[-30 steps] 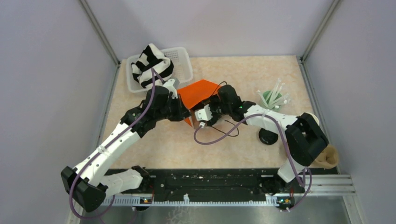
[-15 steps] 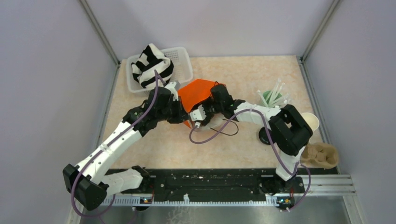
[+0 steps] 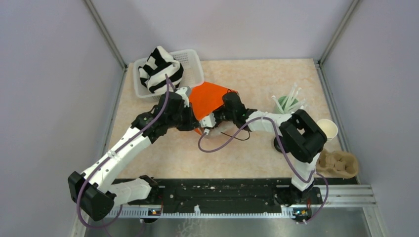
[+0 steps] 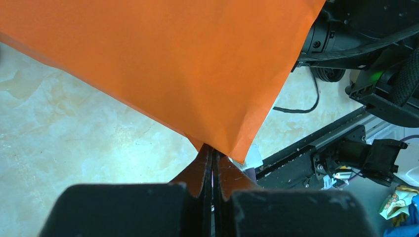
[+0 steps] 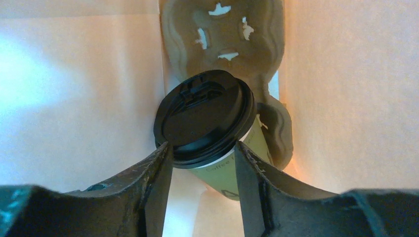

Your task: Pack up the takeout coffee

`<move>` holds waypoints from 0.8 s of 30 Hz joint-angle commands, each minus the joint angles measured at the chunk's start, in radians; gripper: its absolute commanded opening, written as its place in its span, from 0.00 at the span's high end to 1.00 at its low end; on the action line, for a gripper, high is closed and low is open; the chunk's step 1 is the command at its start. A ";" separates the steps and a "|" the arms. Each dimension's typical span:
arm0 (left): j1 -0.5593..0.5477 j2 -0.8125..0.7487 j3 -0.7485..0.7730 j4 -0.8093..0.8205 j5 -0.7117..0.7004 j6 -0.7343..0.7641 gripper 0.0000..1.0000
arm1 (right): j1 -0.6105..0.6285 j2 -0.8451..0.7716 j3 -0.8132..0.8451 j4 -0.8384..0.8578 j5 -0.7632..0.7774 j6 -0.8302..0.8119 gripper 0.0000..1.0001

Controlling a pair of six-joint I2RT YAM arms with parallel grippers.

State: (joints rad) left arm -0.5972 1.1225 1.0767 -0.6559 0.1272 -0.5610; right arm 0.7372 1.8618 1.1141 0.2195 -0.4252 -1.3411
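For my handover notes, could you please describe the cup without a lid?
Go to the table's right edge. Between the mint tumbler of white straws and the brown pulp carrier stands a small cup; alone there, it shows an open, cream-coloured mouth.

place: robot lab cell | signs: bare grey enclosure walls point(image 3: 49, 98), metal mounting rail point(image 3: 346, 194)

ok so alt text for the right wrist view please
A pale green takeout cup with a black lid stands between the right end effector's fingers, in a brown pulp cup carrier with pale paper walls on both sides.
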 commanded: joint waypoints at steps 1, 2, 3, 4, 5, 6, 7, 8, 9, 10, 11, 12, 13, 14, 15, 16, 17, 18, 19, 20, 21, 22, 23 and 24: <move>-0.012 -0.017 0.043 0.057 0.033 -0.002 1.00 | 0.025 -0.083 -0.050 0.069 0.026 0.031 0.54; -0.012 -0.022 0.041 0.058 0.032 -0.003 1.00 | 0.025 -0.094 -0.062 0.073 0.034 0.031 0.55; -0.011 -0.025 0.039 0.060 0.031 -0.004 1.00 | 0.024 -0.107 -0.073 0.073 0.040 0.033 0.57; -0.012 -0.027 0.039 0.061 0.034 -0.005 1.00 | 0.023 -0.122 -0.082 0.071 0.044 0.036 0.58; -0.011 -0.027 0.039 0.064 0.035 -0.005 1.00 | 0.021 -0.133 -0.091 0.069 0.048 0.039 0.60; -0.010 -0.028 0.040 0.062 0.035 -0.006 1.00 | 0.021 -0.145 -0.100 0.064 0.055 0.042 0.61; -0.011 -0.028 0.040 0.063 0.037 -0.006 1.00 | 0.020 -0.155 -0.110 0.059 0.065 0.050 0.63; -0.011 -0.028 0.040 0.064 0.039 -0.007 1.00 | 0.017 -0.170 -0.121 0.057 0.075 0.062 0.64; -0.010 -0.028 0.040 0.066 0.041 -0.005 1.00 | 0.015 -0.185 -0.134 0.053 0.087 0.072 0.65; -0.011 -0.026 0.041 0.067 0.043 -0.005 1.00 | 0.013 -0.201 -0.151 0.047 0.100 0.085 0.66; -0.011 -0.026 0.043 0.069 0.046 -0.004 1.00 | 0.012 -0.222 -0.167 0.037 0.115 0.092 0.67; -0.011 -0.023 0.044 0.070 0.045 -0.004 1.00 | 0.012 -0.245 -0.185 0.021 0.123 0.100 0.67; -0.010 -0.021 0.045 0.072 0.043 -0.006 1.00 | 0.013 -0.273 -0.209 0.012 0.125 0.113 0.67; -0.010 -0.021 0.043 0.072 0.038 -0.010 1.00 | 0.014 -0.302 -0.231 0.008 0.121 0.131 0.64; -0.012 -0.020 0.043 0.073 0.031 -0.015 1.00 | 0.016 -0.327 -0.250 -0.003 0.115 0.155 0.58; -0.010 -0.018 0.044 0.065 0.017 -0.027 1.00 | 0.022 -0.350 -0.262 -0.018 0.112 0.187 0.51; -0.010 -0.015 0.046 0.053 0.001 -0.040 1.00 | 0.029 -0.368 -0.268 -0.029 0.118 0.221 0.45; -0.011 -0.009 0.051 0.035 -0.017 -0.050 1.00 | 0.036 -0.387 -0.269 -0.032 0.132 0.270 0.38; -0.012 -0.002 0.059 0.019 -0.027 -0.058 1.00 | 0.047 -0.405 -0.270 -0.016 0.157 0.324 0.33; -0.011 0.004 0.066 0.003 -0.036 -0.065 1.00 | 0.053 -0.426 -0.276 0.009 0.178 0.378 0.30; -0.011 0.009 0.075 -0.012 -0.045 -0.073 1.00 | 0.059 -0.449 -0.281 0.033 0.199 0.435 0.27; -0.011 0.011 0.081 -0.021 -0.049 -0.082 1.00 | 0.065 -0.468 -0.281 0.047 0.226 0.492 0.24; -0.011 0.010 0.085 -0.021 -0.046 -0.083 1.00 | 0.070 -0.491 -0.269 0.037 0.245 0.554 0.22; -0.010 0.010 0.089 -0.019 -0.044 -0.084 1.00 | 0.074 -0.515 -0.249 0.008 0.258 0.614 0.20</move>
State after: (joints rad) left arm -0.6041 1.1244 1.1080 -0.6712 0.1051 -0.6121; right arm 0.7860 1.4513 0.8318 0.2008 -0.2398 -1.0100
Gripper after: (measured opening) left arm 0.006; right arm 0.761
